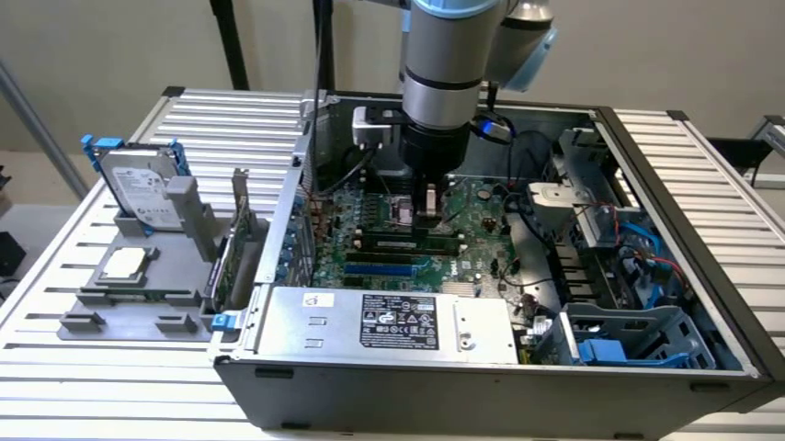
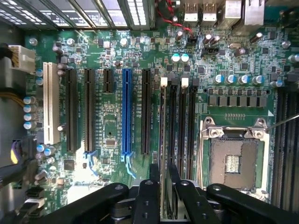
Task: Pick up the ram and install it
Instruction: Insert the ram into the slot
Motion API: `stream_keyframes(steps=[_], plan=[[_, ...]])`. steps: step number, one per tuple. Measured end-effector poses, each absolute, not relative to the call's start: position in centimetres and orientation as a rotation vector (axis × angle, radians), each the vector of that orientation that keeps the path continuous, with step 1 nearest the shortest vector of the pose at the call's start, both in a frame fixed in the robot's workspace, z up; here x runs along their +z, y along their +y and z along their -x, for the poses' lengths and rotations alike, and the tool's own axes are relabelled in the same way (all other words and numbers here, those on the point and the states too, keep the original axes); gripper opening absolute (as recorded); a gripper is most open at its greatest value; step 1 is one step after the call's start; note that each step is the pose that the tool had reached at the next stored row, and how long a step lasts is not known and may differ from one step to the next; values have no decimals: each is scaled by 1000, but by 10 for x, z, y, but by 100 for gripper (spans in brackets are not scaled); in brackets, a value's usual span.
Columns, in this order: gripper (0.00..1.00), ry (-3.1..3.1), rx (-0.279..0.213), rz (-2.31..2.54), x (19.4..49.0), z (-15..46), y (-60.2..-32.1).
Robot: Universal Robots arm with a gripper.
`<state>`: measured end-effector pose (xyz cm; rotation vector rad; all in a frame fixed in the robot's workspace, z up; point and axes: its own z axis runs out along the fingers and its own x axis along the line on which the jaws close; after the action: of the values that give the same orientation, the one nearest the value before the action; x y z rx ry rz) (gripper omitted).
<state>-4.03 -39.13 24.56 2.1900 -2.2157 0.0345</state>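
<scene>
- Green ram (image 2: 163, 140) stands on edge in a memory slot beside the CPU socket (image 2: 232, 161), so it looks seated or nearly so.
- Hand (image 2: 163, 179) sits low over the motherboard (image 1: 405, 230), fingers straddling the stick's end.
- Whether they clamp it or stand apart, I cannot tell.

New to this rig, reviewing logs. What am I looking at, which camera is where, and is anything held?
The exterior view shows one robot arm reaching down into an open computer case, its gripper just above the motherboard. On the grey stand beside the case sit a hard drive and an expansion card. The wrist view looks down from the arm: the fingers straddle the ram, a thin stick standing edge-on in a memory slot. Whether it is fully seated is unclear, and so is whether the fingers are gripping it.
</scene>
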Motion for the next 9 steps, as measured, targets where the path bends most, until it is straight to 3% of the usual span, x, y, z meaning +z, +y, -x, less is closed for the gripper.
stream_keyframes(steps=[4, 6, 9], plan=[[20, -2218, 30, -2192, 253, 44, -393], [11, -2218, 29, -2193, 253, 44, -393], [11, -2218, 29, -2193, 253, 44, -393]])
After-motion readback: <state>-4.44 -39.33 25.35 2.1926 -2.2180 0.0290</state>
